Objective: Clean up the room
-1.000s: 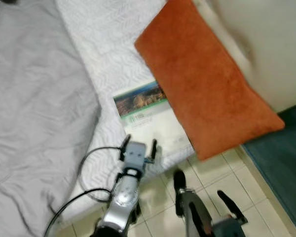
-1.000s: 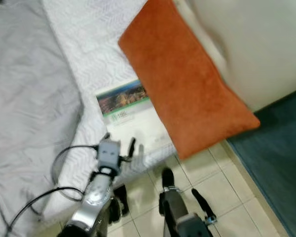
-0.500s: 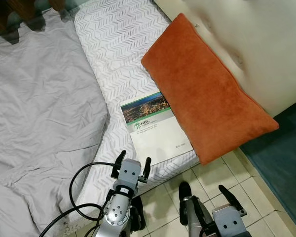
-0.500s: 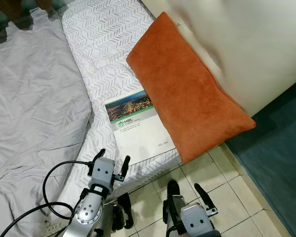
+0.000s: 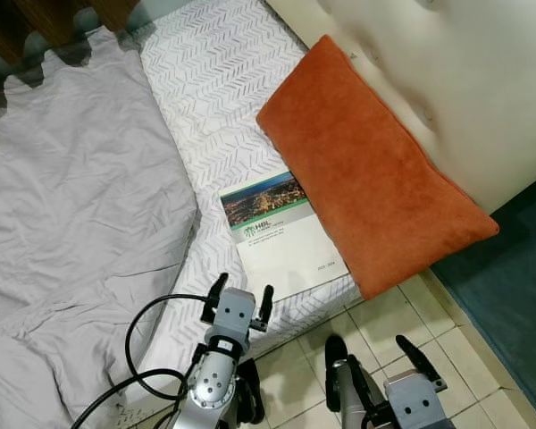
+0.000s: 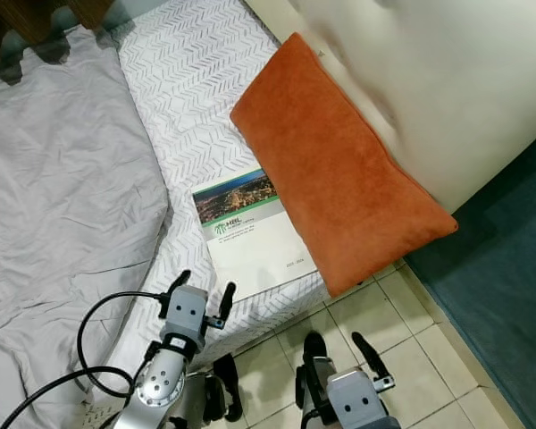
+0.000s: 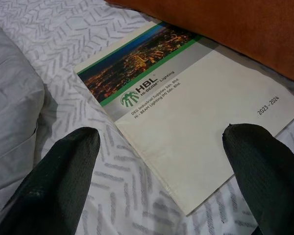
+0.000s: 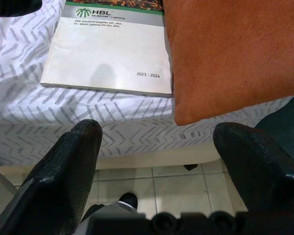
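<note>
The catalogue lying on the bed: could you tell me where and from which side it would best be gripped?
Probably at the catalogue's near corner, approached from the bed's side edge by the open left gripper. It lies flat, so its thin near edge is the accessible grip; the far side is tucked against the orange pillow.
</note>
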Motion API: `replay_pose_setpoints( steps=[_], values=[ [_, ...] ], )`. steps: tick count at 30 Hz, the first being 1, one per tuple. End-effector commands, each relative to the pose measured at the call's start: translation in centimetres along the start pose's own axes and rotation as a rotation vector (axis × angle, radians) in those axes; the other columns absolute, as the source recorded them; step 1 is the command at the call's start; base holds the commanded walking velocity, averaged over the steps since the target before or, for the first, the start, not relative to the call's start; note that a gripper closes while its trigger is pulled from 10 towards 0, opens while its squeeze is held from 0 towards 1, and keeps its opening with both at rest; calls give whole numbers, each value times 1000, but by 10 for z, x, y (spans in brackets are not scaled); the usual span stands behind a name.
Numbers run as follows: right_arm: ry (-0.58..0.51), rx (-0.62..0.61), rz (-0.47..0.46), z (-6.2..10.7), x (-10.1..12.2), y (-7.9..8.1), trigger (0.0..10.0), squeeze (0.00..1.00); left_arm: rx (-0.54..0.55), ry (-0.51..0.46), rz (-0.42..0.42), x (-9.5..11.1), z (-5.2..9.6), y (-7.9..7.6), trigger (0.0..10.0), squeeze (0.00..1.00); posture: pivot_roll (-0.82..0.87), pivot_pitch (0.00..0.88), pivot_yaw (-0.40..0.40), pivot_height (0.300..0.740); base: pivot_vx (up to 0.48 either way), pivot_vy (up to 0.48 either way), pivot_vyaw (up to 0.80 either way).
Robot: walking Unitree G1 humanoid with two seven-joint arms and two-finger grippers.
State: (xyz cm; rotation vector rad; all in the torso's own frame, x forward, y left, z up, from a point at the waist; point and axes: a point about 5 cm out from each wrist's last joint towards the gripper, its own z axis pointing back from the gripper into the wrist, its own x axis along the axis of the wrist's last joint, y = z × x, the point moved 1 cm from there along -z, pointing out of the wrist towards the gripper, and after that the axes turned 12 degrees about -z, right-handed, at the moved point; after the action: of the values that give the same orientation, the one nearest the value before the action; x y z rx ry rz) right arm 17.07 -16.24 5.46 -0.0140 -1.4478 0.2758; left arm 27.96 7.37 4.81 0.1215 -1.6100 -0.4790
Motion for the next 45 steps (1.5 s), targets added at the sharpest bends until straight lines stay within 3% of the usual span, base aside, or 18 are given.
replay_pose_setpoints(
  steps=[1,4,5,6,7,9,20,31,45],
  values=[
    [62,10,-16,10,-13,5,10000,0,-19,41,29,-7,10,-12,10000,0,-162,381,130,740,0,0,0],
    [42,-10,-33,0,-13,-1,10000,0,-15,43,-5,-7,15,-2,10000,0,-138,334,139,740,0,0,0],
    [-75,-85,-139,-82,13,-37,10000,0,73,139,-1,-22,1,47,10000,0,-31,0,41,740,0,0,0],
    [-75,-85,-139,-82,13,-37,10000,0,73,139,-1,-22,1,47,10000,0,-31,0,41,740,0,0,0],
    [-101,-98,-186,-103,24,-44,10000,0,97,166,24,-25,-3,58,10000,0,-31,0,44,740,0,0,0],
    [-100,-98,-220,-112,28,-45,10000,0,103,182,43,-28,-4,62,10000,0,-31,0,44,740,0,0,0],
    [-77,-42,-242,-119,17,-40,10000,0,121,224,32,-34,3,67,10000,0,-29,0,47,740,0,-24,449],
    [-46,23,-221,-119,9,-34,10000,0,83,251,72,-36,4,55,10000,0,-31,0,39,740,0,-316,639],
    [-46,-6,-208,-117,5,-39,10000,0,78,251,57,-38,0,60,10000,0,-50,0,41,740,0,0,0]
  ],
)
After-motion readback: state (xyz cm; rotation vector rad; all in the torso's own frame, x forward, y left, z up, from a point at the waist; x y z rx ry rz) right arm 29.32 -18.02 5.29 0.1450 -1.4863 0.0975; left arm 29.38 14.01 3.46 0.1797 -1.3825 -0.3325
